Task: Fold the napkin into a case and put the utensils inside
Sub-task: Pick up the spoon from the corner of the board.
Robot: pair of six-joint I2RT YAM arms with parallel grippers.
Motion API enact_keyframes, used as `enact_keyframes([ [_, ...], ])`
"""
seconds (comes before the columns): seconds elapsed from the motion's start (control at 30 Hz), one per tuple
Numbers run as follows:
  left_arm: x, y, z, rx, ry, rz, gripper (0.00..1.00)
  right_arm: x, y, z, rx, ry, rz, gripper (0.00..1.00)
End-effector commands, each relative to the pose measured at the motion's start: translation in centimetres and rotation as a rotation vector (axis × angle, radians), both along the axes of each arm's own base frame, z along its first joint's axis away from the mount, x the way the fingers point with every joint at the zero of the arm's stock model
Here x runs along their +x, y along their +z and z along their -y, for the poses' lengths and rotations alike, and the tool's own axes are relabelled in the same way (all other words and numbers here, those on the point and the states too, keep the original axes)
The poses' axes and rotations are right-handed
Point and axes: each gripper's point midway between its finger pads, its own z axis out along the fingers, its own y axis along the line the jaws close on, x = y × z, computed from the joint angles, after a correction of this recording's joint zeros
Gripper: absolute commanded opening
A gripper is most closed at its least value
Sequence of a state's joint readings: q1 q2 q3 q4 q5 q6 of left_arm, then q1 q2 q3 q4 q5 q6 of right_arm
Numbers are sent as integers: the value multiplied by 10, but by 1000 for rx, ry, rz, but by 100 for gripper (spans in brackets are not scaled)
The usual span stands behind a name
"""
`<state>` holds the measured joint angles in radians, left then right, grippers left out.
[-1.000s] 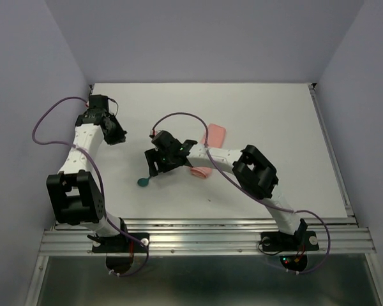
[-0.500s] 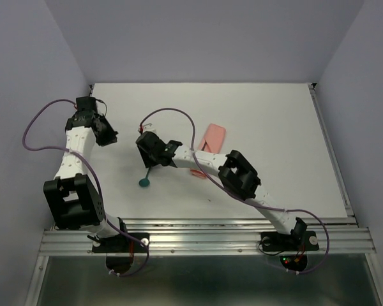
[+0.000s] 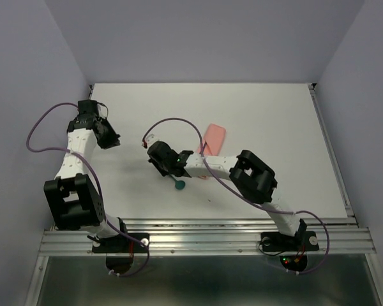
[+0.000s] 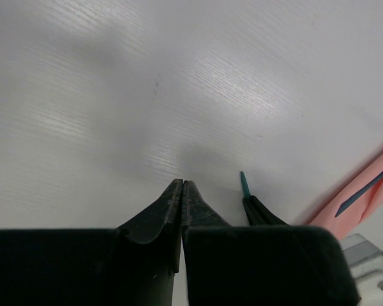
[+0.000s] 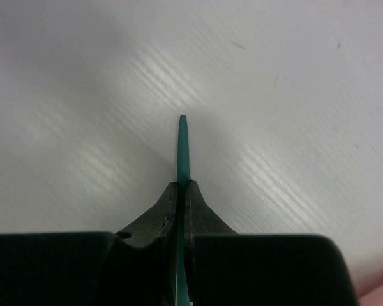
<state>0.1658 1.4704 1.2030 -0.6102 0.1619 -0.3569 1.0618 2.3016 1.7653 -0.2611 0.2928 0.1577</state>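
Note:
My right gripper (image 3: pixel 161 158) (image 5: pixel 183 185) is shut on the thin handle of a teal-green utensil (image 5: pixel 182 143). Its small round end (image 3: pixel 179 185) hangs out below the gripper, just above the white table. In the left wrist view the handle's tip (image 4: pixel 244 185) pokes out of those black fingers. The salmon-pink napkin, folded into a narrow case (image 3: pixel 214 136) (image 4: pixel 365 194), lies just right of the right gripper, with a dark teal strip showing in its fold. My left gripper (image 3: pixel 110 136) (image 4: pixel 183 183) hovers at the far left, shut and holding nothing.
The white table (image 3: pixel 274 127) is walled in by lilac panels at the back and sides. Purple cables (image 3: pixel 172 121) loop over both arms. The right arm's forearm crosses the near end of the case. A metal rail (image 3: pixel 204 239) runs along the near edge.
The right gripper has shut on the utensil's handle and carried it right, its round end now nearer the case. The left arm drew back to the left, then stayed almost still.

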Motion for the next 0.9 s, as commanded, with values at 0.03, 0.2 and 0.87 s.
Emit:
enact_keyframes([
  [0.03, 1, 8, 4, -21, -20, 51, 14, -26, 18, 16, -37, 218, 63, 22],
  [0.2, 3, 7, 7, -42, -25, 55, 14, -35, 21, 30, -21, 189, 39, 47],
  [0.87, 5, 2, 12, -51, -32, 44, 15, -88, 7, 87, -104, 90, -274, 46],
])
